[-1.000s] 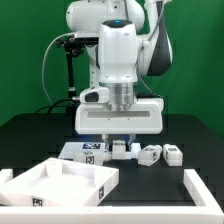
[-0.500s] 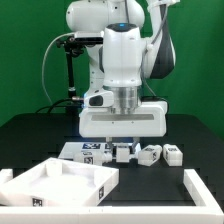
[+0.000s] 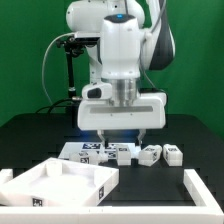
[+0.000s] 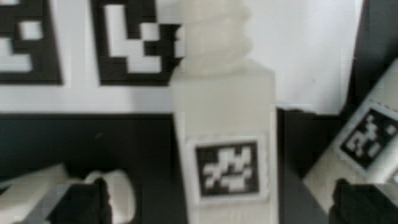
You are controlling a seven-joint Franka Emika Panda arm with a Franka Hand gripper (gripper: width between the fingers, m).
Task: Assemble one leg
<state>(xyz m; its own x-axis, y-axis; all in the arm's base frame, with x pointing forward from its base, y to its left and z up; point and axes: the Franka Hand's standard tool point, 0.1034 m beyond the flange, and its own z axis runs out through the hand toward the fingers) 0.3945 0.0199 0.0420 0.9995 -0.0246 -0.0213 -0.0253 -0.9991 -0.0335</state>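
Note:
In the wrist view a white leg [image 4: 226,120] with a square tag lies lengthwise between my fingers, one end over the marker board [image 4: 71,50]. My gripper [image 4: 231,200] is open, with dark gaps between the leg and both fingers [image 4: 93,195]. In the exterior view my gripper [image 3: 121,136] hovers just above that leg [image 3: 122,152], which lies at the marker board's [image 3: 84,150] edge. Two more legs [image 3: 150,154] [image 3: 173,154] lie to the exterior view's right of it; one also shows in the wrist view [image 4: 365,135].
The large white square panel [image 3: 60,185] with raised corners sits at the front on the exterior view's left. A white L-shaped bar [image 3: 203,195] lies at the front right. The table is black.
My gripper dipped slightly toward the leg, then rose a little. The leg has moved slightly.

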